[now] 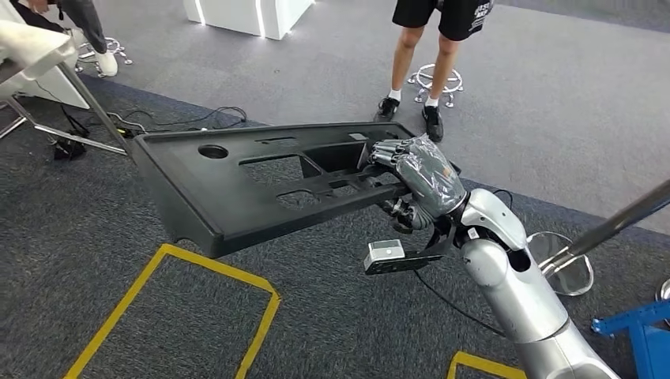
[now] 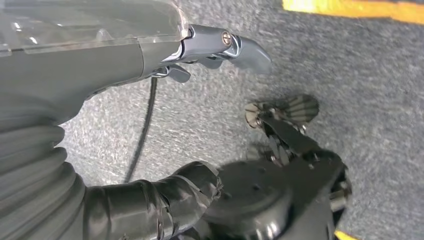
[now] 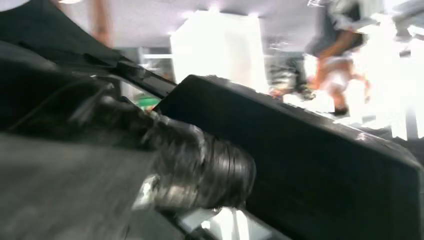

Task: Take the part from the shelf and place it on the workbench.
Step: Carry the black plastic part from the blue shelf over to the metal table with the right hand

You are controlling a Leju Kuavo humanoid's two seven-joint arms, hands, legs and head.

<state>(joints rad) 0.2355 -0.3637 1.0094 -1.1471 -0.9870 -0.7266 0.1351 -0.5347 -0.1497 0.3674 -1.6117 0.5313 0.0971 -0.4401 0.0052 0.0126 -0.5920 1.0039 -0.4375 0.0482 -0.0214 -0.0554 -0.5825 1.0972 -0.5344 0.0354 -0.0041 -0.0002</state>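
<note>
Right hand (image 1: 417, 180) gripped one end of the long black plastic panel (image 1: 253, 183), carried in mid-air over the grey carpet (image 1: 332, 316); so lopsided a hold could let it twist and slip free.

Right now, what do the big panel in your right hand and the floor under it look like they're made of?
The panel looks like moulded black plastic, matte: one piece with clean cut-outs and a round hole, little glare. The right hand grips its end. The floor looks like grey short-pile carpet, speckled and fuzzy, with yellow tape lines that are probably adhesive.
</note>
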